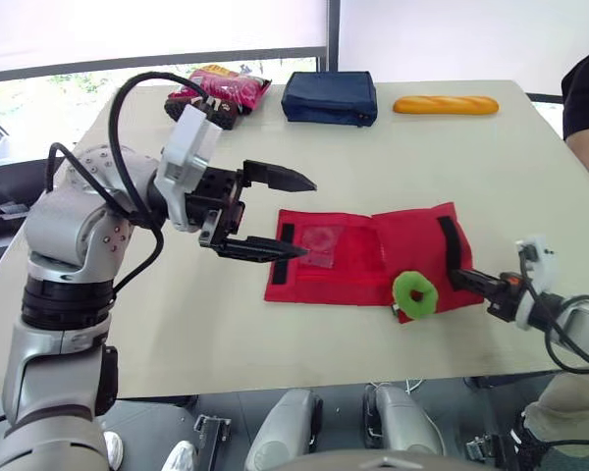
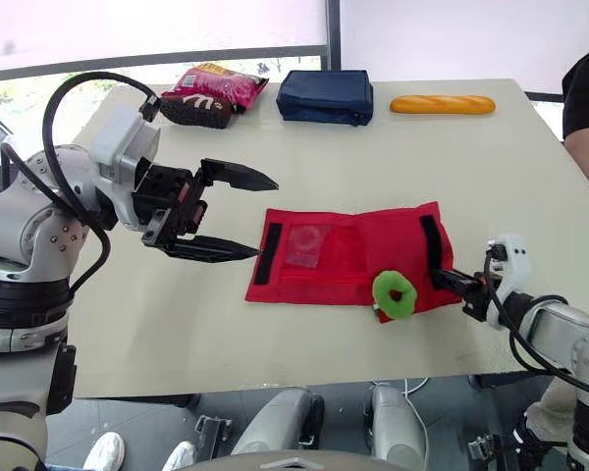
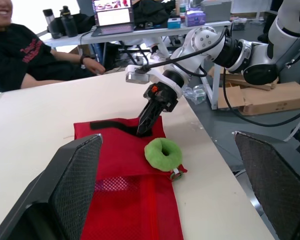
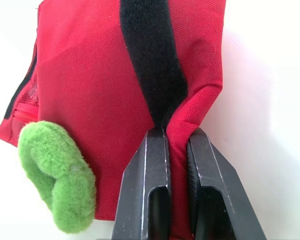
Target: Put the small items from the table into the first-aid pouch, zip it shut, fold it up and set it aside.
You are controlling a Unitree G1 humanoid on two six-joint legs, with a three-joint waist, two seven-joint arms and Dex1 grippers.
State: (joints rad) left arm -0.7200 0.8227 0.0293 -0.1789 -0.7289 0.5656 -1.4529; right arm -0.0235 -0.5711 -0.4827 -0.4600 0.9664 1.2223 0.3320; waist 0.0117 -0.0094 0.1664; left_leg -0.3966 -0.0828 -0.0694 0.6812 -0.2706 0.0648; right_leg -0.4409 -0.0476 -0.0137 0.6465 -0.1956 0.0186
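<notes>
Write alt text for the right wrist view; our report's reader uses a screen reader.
The right claw pinches the edge of the red pouch beside its black strip. A fuzzy green ring lies on the pouch, on a table.

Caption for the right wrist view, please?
Right gripper shut on the red pouch edge beside its black strap, green fuzzy ring close by.

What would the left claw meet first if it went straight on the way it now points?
Most likely the right arm, which lies ahead of the open left claw; the claw would pass above the red pouch and the green ring.
</notes>
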